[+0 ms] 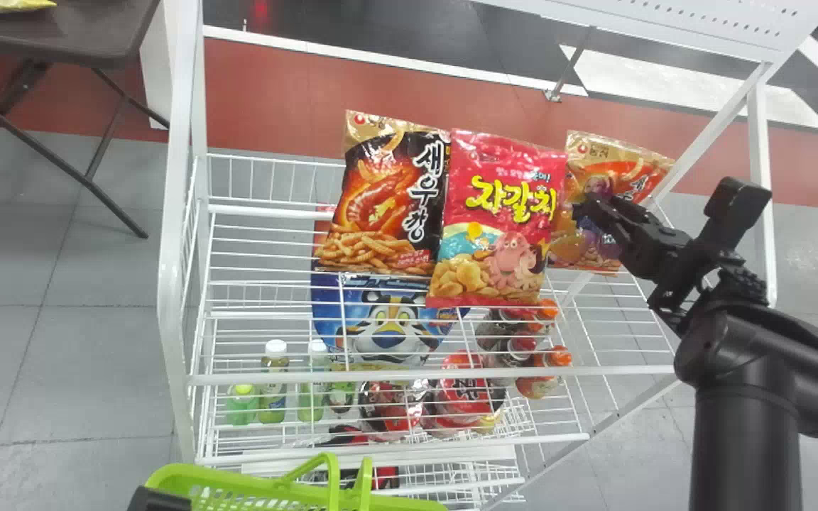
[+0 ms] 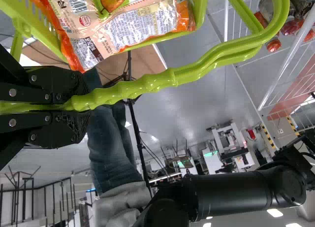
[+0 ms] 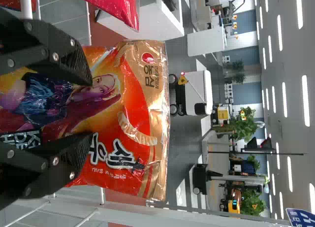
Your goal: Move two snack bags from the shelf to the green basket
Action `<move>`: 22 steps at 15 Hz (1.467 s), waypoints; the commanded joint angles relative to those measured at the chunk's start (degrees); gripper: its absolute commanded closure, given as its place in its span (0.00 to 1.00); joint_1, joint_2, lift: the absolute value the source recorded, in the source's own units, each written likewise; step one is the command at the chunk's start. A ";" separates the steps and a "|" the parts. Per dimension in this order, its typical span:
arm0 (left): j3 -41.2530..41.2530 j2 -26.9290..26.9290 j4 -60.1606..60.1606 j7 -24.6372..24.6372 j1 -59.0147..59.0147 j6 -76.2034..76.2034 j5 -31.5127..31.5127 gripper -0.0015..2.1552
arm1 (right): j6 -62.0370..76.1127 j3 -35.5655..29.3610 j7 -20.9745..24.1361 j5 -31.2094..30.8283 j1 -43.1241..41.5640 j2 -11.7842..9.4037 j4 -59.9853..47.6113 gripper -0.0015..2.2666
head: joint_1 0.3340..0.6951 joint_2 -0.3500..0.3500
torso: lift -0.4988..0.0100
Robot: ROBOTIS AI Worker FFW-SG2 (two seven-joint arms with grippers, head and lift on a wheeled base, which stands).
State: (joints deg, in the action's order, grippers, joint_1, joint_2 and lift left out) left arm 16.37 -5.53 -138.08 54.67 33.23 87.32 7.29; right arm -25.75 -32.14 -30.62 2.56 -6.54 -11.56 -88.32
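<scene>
My right pincer (image 3: 91, 109) hung parted at the orange bag (image 3: 142, 104) on the shelf (image 1: 238, 379); I judged it light, puffy, slippery, its snacks brittle, best squeezed softly mid-body. My left pincer (image 2: 87, 106) clenched the basket handle (image 2: 197, 72).

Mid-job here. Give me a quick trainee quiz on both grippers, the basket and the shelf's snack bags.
1. True or false: the left gripper is shut on the handle of the green basket.
2. In the head view's row of bags, the right gripper is at the: A) left one; B) middle one; C) right one.
3. Fill in: the pink bag is between the orange bag and the ____.
Key: 1 true; 2 C; 3 black bag.
</scene>
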 commanded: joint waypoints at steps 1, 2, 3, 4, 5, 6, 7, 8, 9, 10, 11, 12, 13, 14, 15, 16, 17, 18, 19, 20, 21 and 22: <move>-0.03 0.00 0.09 0.00 0.08 0.00 0.00 0.95 | 1.17 -0.56 0.39 0.87 1.71 0.22 -1.60 0.99 | 1.00 0.00 | 0.95; -0.03 0.00 0.09 0.00 0.00 0.00 0.00 0.95 | 1.17 -0.91 0.47 1.57 2.24 0.22 -2.39 0.99 | 1.00 0.00 | 0.95; 0.06 0.09 0.09 0.00 0.00 0.00 0.00 0.95 | 1.53 -1.26 0.65 2.37 2.94 0.22 -3.27 0.99 | 1.00 0.00 | 0.95; 0.06 0.09 0.18 0.00 0.00 0.00 0.00 0.95 | 1.70 -1.61 1.18 2.72 3.73 0.22 -4.15 0.99 | 1.00 0.00 | 0.95; 0.06 0.09 0.18 -0.09 0.00 0.00 0.00 0.95 | 2.05 -1.96 1.35 2.80 4.26 0.31 -4.76 0.99 | 1.00 0.00 | 0.95; 0.15 0.00 0.09 -0.09 0.08 0.00 0.00 0.95 | 2.58 -2.58 2.06 4.30 5.40 0.31 -5.90 0.99 | 1.00 0.00 | 0.95; 0.15 0.00 -0.08 -0.09 0.17 0.00 0.00 0.95 | 3.11 -2.93 2.85 5.88 6.81 0.31 -7.49 0.99 | 1.00 0.00 | 0.95; 0.15 0.00 -0.17 -0.09 0.26 0.00 0.00 0.95 | 3.46 -3.28 3.73 6.94 8.21 0.48 -9.07 0.99 | 1.00 0.00 | 0.95; 0.15 0.00 -0.17 -0.09 0.26 0.00 0.00 0.95 | 3.81 -3.72 4.08 8.61 9.79 0.48 -11.18 0.99 | 1.00 0.00 | 0.95; 0.24 0.00 -0.26 -0.09 0.26 0.00 0.00 0.95 | 3.28 -4.16 4.08 9.75 10.94 0.57 -13.20 0.99 | 1.00 0.00 | 0.95; 0.32 0.00 -0.35 -0.09 0.35 0.00 0.00 0.95 | 2.58 -4.33 4.34 10.01 12.61 1.18 -16.45 0.99 | 1.00 0.00 | 0.95; 0.32 0.00 -0.52 -0.09 0.43 0.00 0.00 0.95 | 1.53 -4.51 5.92 10.28 14.45 1.89 -20.32 0.99 | 1.00 0.00 | 0.95; 0.32 0.00 -0.52 -0.09 0.43 0.00 0.00 0.95 | 1.00 -4.77 6.45 12.30 16.21 1.98 -23.22 0.99 | 1.00 0.00 | 0.95; 0.32 0.00 -0.61 -0.09 0.43 0.00 0.00 0.95 | -2.87 -5.48 6.36 13.79 17.27 2.06 -26.21 0.99 | 1.00 0.00 | 0.95; 0.32 0.00 -0.70 -0.09 0.43 0.00 0.00 0.95 | -8.14 -6.09 6.36 14.76 18.41 2.50 -30.16 0.99 | 1.00 0.00 | 0.95; 0.32 0.00 -0.70 -0.09 0.43 0.00 -0.09 0.95 | -13.06 -6.62 6.36 14.85 19.81 3.21 -34.73 0.99 | 1.00 0.00 | 0.95; 0.32 0.00 -0.79 -0.09 0.43 0.00 -0.09 0.95 | -17.11 -7.24 6.36 15.02 22.19 3.73 -39.92 0.99 | 1.00 0.00 | 0.95; 0.41 0.00 -1.14 -0.09 0.61 0.00 -0.09 0.95 | -22.03 -8.38 6.36 16.96 24.30 4.08 -44.14 0.99 | 1.00 0.00 | 0.95; 0.41 0.00 -1.49 -0.09 0.79 0.00 -0.09 0.95 | -29.59 -10.93 6.36 20.21 25.53 4.96 -48.44 0.99 | 1.00 0.00 | 0.95; 0.41 0.00 -1.67 -0.17 0.79 0.00 -0.17 0.95 | -41.36 -14.27 6.36 23.90 25.79 5.93 -52.22 0.99 | 1.00 0.00 | 0.95; 0.32 0.00 -1.67 -0.17 0.87 0.00 -0.17 0.95 | -52.61 -19.01 6.10 29.17 25.79 6.90 -55.74 0.99 | 1.00 0.00 | 0.95; 0.50 0.09 -1.67 -0.35 0.87 0.00 -0.26 0.95 | -60.70 -22.88 5.84 33.13 26.23 7.51 -58.20 0.99 | 1.00 0.00 | 0.95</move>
State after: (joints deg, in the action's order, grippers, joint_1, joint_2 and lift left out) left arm 16.78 -5.53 -139.72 54.41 34.05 87.32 7.13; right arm -72.54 -49.07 -24.56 29.30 19.19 -5.16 -142.01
